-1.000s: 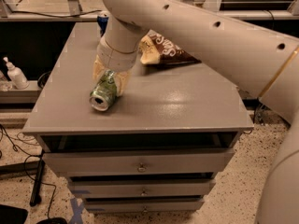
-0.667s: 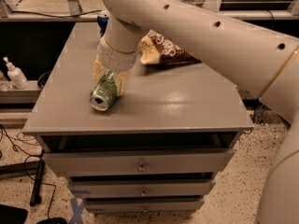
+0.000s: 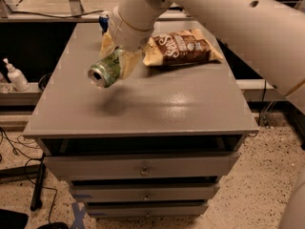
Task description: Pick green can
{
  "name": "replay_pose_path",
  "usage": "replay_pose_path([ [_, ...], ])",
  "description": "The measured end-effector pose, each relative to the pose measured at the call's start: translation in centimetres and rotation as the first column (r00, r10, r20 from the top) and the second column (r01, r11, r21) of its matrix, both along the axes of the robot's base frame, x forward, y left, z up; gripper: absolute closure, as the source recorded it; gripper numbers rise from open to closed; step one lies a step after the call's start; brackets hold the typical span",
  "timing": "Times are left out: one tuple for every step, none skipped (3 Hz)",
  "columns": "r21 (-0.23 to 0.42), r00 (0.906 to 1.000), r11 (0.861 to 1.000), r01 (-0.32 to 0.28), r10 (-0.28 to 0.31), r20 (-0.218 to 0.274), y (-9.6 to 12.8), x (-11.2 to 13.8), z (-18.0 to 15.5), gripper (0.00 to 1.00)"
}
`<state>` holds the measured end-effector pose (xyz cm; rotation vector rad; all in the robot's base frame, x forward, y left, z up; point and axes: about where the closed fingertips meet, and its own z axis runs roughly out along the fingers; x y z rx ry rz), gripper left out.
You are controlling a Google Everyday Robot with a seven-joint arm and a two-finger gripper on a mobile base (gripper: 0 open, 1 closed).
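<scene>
The green can (image 3: 105, 70) has a mottled green and pale label and a silver end facing the camera. It lies sideways in the air, lifted above the grey cabinet top (image 3: 157, 104), with its shadow on the top below it. My gripper (image 3: 116, 56) is shut on the green can, its pale fingers (image 3: 131, 60) on either side of the can's far half. The big white arm comes down from the upper right and hides the back of the can.
A brown chip bag (image 3: 183, 46) lies on the cabinet top right of the gripper. A blue can (image 3: 103, 22) stands at the back behind the arm. A white pump bottle (image 3: 14, 75) sits on a shelf at left. The cabinet has drawers (image 3: 143, 168) in front.
The can lay on the cabinet top with the gripper around it; now the gripper has lifted it clear of the surface. The view is the same as before.
</scene>
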<state>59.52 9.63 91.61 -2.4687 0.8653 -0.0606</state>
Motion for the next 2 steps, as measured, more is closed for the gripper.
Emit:
replay_pose_path([
  [0.109, 0.9927, 0.987, 0.115, -0.110, -0.049, 0.04, -0.37, 3.20, 1.00],
  [0.109, 0.9927, 0.987, 0.115, -0.110, -0.049, 0.05, -0.37, 3.20, 1.00],
])
